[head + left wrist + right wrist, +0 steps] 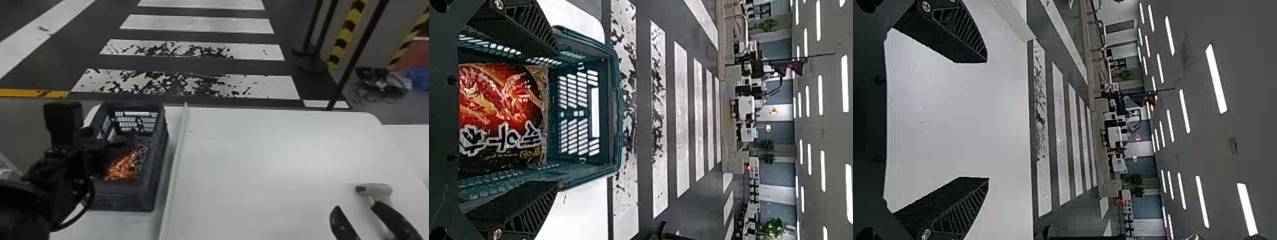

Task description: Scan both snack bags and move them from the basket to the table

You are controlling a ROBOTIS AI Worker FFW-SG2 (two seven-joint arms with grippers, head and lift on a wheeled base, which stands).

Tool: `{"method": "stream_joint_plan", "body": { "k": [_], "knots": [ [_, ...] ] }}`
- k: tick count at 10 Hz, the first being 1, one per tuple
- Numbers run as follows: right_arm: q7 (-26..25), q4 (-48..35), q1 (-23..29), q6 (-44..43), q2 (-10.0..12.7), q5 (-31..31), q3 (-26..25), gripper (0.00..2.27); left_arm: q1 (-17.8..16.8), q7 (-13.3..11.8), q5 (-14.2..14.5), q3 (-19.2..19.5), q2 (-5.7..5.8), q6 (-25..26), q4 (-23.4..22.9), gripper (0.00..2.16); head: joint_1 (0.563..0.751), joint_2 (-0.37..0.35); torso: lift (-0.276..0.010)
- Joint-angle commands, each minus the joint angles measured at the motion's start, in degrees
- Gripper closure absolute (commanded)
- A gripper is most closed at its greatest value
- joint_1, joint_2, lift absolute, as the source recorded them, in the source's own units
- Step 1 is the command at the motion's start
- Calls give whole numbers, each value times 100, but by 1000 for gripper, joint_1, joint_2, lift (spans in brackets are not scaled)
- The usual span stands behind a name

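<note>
In the head view my left gripper (pixel 116 148) is at the basket (pixel 154 166), its fingers partly hidden. A snack bag (pixel 123 167), orange-red with a dark patterned side, lies inside the basket. From the left wrist, my left gripper (pixel 554 120) is open wide, with the glossy red and black snack bag (pixel 504 110) lying in the basket (pixel 614 110) beyond its fingers. A second bag cannot be told apart. At the head view's lower right my right gripper (pixel 357 206) is open over the table; in its wrist view the right gripper (pixel 988 120) holds nothing.
A pale grey tool with a dark end (pixel 378 189), resembling a handheld scanner, is beside the right gripper's fingers. The white table (pixel 255 166) stretches right of the basket, with a raised pale strip (pixel 178 150) between. Black poles stand behind the table.
</note>
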Motion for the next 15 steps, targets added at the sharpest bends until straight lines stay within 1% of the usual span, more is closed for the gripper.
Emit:
{"method": "stream_joint_plan", "body": {
  "k": [1,3,5,6,8,9,11,13,15],
  "knots": [
    [0,4,6,-10,7,7,0,80,-241,-18,90,87,10,44,315,76,695,1,-98],
    [0,-5,15,-10,16,7,8,80,-575,-27,116,87,10,202,720,76,695,19,-98],
    [0,-5,15,-10,16,-2,17,80,-866,-62,107,8,10,378,1080,87,695,31,-98],
    [0,-5,15,-10,16,-2,8,80,-980,-62,98,-27,1,466,1212,188,695,33,-98],
    [0,-5,32,-10,-2,-2,0,80,-1182,-36,63,-88,-7,905,1361,390,695,30,-98],
    [0,-22,32,-10,-11,-11,0,80,-1261,-9,63,-88,-16,1046,1449,390,695,29,-98],
    [0,-75,67,-10,-46,-46,8,80,-1437,-1,63,-106,-51,1521,1607,390,695,32,-98],
    [0,-136,111,-10,-81,-90,8,80,-1744,17,72,-203,-60,2065,1774,390,695,34,-98],
    [0,-163,182,-10,-107,-151,-9,80,-1999,17,98,-247,-95,2312,2020,394,695,27,-98]
  ]
}}
